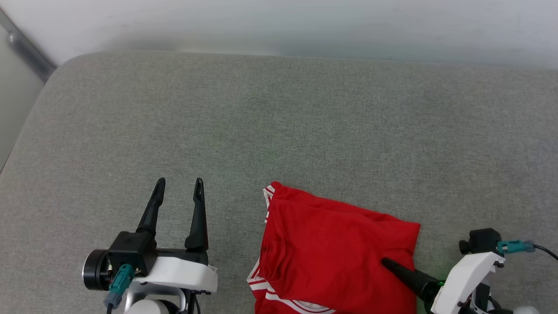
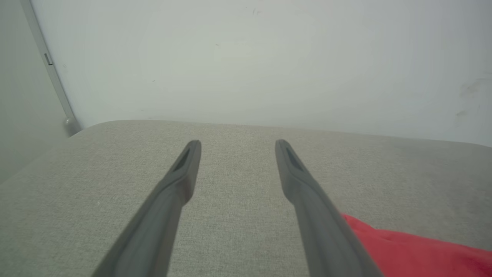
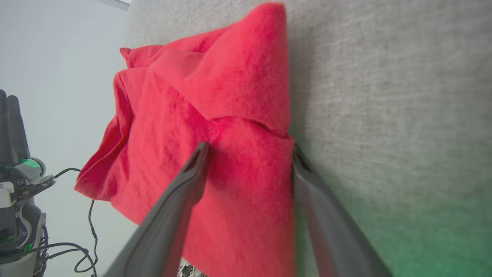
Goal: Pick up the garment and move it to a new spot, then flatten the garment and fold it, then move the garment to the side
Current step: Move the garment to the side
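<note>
garment: red garment [image 1: 331, 244] with white trim [image 1: 267, 203], lying on the grey cushion [image 1: 279, 109] at about 5 o'clock in the head view. It sits in a loose, rumpled rectangle with layers doubled over. Its near end is cut off by the frame.
left gripper: the left gripper [image 1: 180, 181] is at 7 o'clock in the head view, released and empty. Fingers point to 12 and it is clear of the cloth.
right gripper: the right gripper [image 3: 250, 148] reaches in from 4 o'clock. It is spread, not clenched: one finger lies on top of the cloth and the other sits at the cloth's edge against the cushion.
stage: fits two readings. Either it is a rumpled heap about to be picked up, or a rough fold bracketed for a move or just let go. Can't settle which.
doing it well: if this is a grasp, get the lower finger under every layer at that edge before clenching, or only the top layer lifts and the bundle opens. If it is a let-go, back out along the fingers' own line so the cloth isn't dragged.
risk: the soft cloth snags on the fingertips easily.
</note>
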Controlling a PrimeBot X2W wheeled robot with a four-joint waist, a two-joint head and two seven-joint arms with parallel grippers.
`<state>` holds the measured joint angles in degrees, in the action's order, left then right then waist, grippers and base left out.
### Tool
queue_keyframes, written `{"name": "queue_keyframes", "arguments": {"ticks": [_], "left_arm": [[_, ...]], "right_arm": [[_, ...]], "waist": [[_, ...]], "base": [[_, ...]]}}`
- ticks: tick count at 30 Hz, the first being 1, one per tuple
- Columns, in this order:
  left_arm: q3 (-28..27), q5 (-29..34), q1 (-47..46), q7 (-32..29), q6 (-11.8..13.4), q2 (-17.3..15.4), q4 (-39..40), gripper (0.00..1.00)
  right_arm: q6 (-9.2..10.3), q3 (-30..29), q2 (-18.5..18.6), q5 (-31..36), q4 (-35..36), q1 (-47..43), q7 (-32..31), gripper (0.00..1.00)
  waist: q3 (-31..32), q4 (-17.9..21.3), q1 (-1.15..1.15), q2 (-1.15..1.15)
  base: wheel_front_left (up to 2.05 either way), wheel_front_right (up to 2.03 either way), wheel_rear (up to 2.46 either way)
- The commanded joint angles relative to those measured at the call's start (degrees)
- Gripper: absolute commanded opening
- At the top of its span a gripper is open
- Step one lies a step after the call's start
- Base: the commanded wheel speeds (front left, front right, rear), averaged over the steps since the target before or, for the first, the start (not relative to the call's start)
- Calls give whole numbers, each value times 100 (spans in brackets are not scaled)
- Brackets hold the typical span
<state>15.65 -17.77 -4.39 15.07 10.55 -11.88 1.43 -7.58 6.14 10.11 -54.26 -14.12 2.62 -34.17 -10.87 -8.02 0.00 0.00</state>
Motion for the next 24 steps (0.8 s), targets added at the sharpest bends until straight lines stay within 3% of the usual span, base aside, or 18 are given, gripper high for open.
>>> {"name": "queue_keyframes", "arguments": {"ticks": [1,2,6,14,19,24], "left_arm": [[-43,45,-53,12,-33,33,-11,100],[-59,59,-48,12,-42,51,-16,100],[-119,107,-26,12,-92,107,-65,100],[-281,190,148,12,-163,69,-95,100],[-325,214,221,12,-171,45,-21,100],[-346,227,310,12,-166,12,82,100]], "right_arm": [[16,143,-16,-8,-194,-60,-76,40],[16,184,-7,-54,-210,-48,-69,0],[14,304,116,-79,-145,107,88,0],[12,399,521,703,-181,444,802,0],[12,401,770,1334,-264,625,977,0],[11,363,1017,1860,-199,810,879,0]], "waist": [[-21,-2,0,0],[-24,1,0,0],[40,43,0,0],[393,328,0,0],[505,668,0,0],[542,1342,0,0]], "base": [[0,0,0],[0,0,0],[0,0,0],[0,0,0],[0,0,0],[0,0,0]]}}
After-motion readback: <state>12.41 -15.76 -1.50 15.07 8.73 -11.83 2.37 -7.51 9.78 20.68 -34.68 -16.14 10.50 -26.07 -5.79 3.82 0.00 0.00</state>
